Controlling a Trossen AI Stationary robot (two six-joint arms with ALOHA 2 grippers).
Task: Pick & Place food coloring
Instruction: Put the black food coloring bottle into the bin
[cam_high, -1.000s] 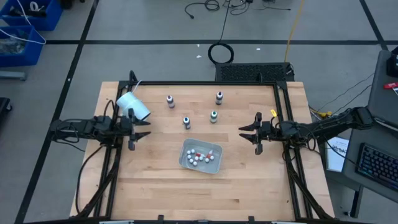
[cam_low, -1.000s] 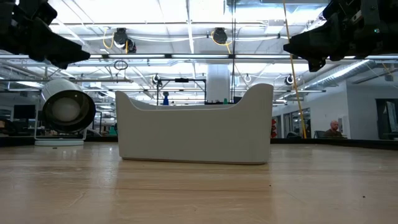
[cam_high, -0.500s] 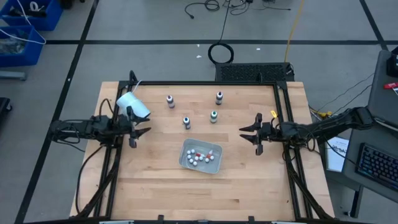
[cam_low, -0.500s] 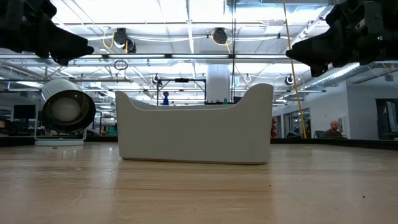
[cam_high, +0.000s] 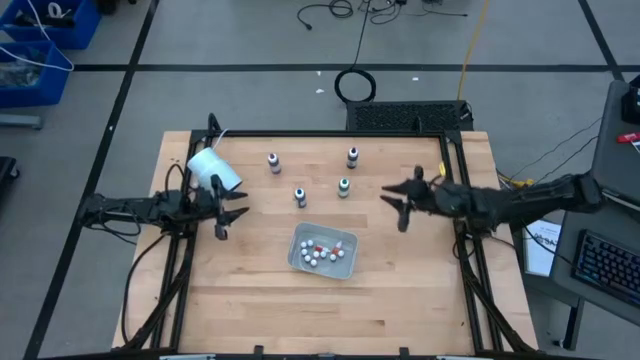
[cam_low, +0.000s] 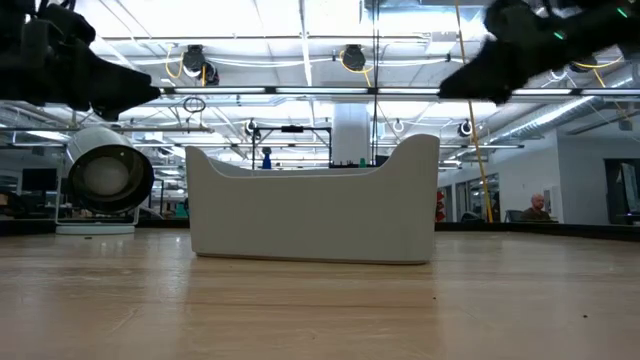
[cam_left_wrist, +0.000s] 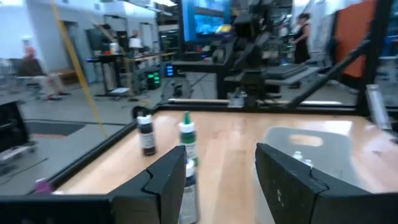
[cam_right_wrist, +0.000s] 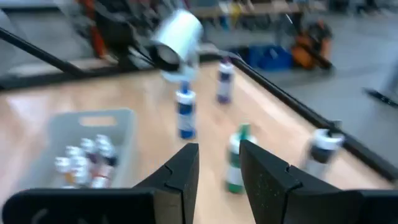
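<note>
Wooden table (cam_high: 250, 300) from above: all four food coloring bottles are standing outside the grey bin (cam_high: 346, 266), beyond it toward the table's far edge — pink (cam_high: 273, 162), dark (cam_high: 352, 157), blue (cam_high: 300, 196), green (cam_high: 344, 187). None appear to be placed yet, so I judge the whole task is remaining. Bin is holding small white and red items. Left gripper (cam_high: 226, 216) is hovering left of the bin, fingers spread, carrying nothing. Right gripper (cam_high: 396, 203) is hovering right of the green bottle, fingers apart, empty. White cup (cam_high: 214, 170) is lying tipped, far-left of the bin.

Low view: bin wall (cam_low: 312, 215) is blocking the bottles; bare wood in front, open lab with ceiling lights behind.

Left wrist: dark, green and blue bottles left of the bin; people and workstations beyond.

Right wrist: green bottle closest ahead, bin off to one side.
</note>
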